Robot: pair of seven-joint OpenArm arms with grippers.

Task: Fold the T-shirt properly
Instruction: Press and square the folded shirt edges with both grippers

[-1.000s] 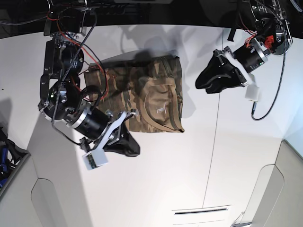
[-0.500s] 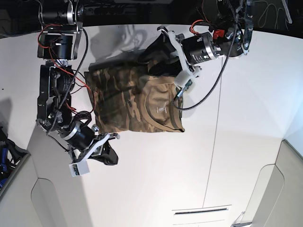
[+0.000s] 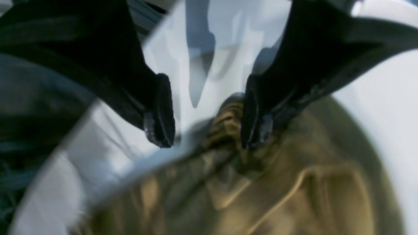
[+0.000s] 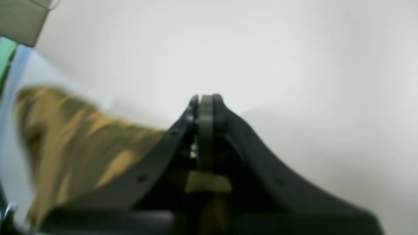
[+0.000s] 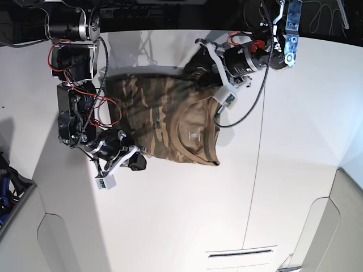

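Count: one shirt (image 5: 161, 116), camouflage print, partly folded, on one white table (image 5: 187, 215). Two robot arms in the base view, each with one gripper: left gripper (image 3: 205, 125), right gripper (image 4: 205, 99). Two grippers total.

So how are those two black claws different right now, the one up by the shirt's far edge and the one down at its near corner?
The left gripper stands open, jaws apart, over a bunched edge of the T-shirt; the right gripper is pressed shut. The left one is at the far edge of the shirt; the right one is at its near corner, over the white table. Whether the left one touches the cloth is unclear. Both are black two-fingered claws.
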